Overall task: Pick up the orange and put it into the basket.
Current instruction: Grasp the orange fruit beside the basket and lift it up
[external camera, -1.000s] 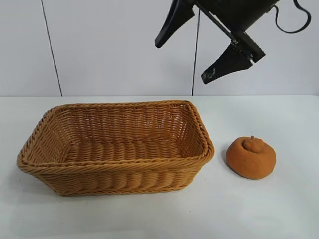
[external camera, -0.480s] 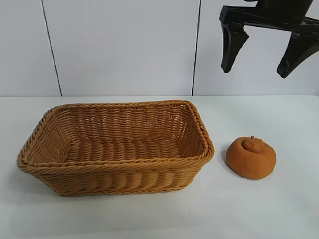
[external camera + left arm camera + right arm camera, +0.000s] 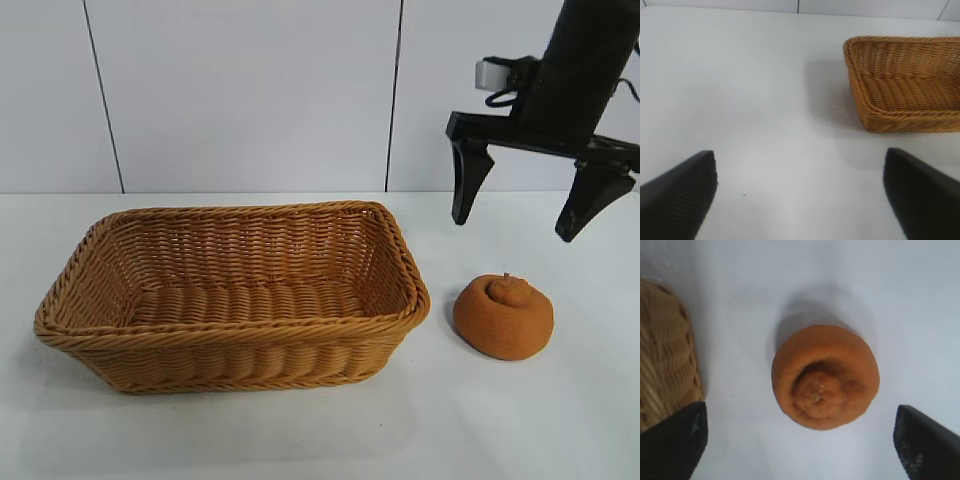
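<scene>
The orange [image 3: 503, 317] is seen on the white table [image 3: 560, 420], just beside the wicker basket [image 3: 232, 293]. Above the orange, the right gripper [image 3: 520, 205] is held spread wide, evidently to straddle it. The left gripper [image 3: 800, 195], away from the orange, is likewise spread.

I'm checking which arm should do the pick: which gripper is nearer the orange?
Right. The right gripper hangs open just above the orange; the left gripper, open, is beyond the basket's far end.
</scene>
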Motion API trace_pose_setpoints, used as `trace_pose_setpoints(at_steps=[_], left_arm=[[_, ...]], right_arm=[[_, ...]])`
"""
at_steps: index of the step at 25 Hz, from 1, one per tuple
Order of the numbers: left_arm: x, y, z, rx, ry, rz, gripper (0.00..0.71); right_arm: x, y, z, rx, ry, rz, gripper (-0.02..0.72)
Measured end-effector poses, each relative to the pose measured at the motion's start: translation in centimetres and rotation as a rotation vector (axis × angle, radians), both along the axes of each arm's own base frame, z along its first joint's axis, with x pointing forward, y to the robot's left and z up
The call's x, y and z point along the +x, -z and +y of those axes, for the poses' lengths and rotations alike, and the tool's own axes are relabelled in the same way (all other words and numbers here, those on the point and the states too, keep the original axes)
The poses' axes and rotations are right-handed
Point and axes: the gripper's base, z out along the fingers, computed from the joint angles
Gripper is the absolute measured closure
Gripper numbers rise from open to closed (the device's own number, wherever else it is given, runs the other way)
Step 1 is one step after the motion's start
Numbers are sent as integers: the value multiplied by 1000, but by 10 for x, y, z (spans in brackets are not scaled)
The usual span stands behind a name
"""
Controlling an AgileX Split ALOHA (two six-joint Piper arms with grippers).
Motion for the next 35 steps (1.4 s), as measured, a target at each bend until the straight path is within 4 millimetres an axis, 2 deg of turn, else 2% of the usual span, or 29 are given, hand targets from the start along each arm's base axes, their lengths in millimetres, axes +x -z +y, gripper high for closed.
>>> trace_pose_setpoints(at_steps=[5, 9, 10, 12, 17, 20, 21, 23, 25, 28, 35], left_arm=[[0, 0, 0, 0, 0, 0, 66], [0, 0, 0, 0, 0, 0, 66], [0, 0, 0, 0, 0, 0, 66], [0, 0, 0, 0, 0, 0, 66], [0, 0, 0, 0, 0, 0, 66], [0, 0, 0, 0, 0, 0, 66], [0, 0, 0, 0, 0, 0, 66], [0, 0, 0, 0, 0, 0, 66], [0, 0, 0, 0, 0, 0, 66], [0, 0, 0, 0, 0, 0, 66], [0, 0, 0, 0, 0, 0, 66]], right_arm=[[5, 39, 1, -14, 4, 77, 10], [6, 48, 1, -17, 4, 95, 11], [6, 48, 1, -18, 4, 94, 39], [6, 48, 1, -23, 1, 93, 139], [5, 48, 0, -31, -4, 96, 488], [5, 46, 0, -31, -4, 98, 647], [5, 45, 0, -31, -5, 97, 694], [4, 42, 0, -32, -9, 96, 708], [3, 36, -1, -30, -19, 88, 708], [1, 16, -1, -21, -23, 41, 708], [-15, -61, -4, 11, -25, -125, 708]])
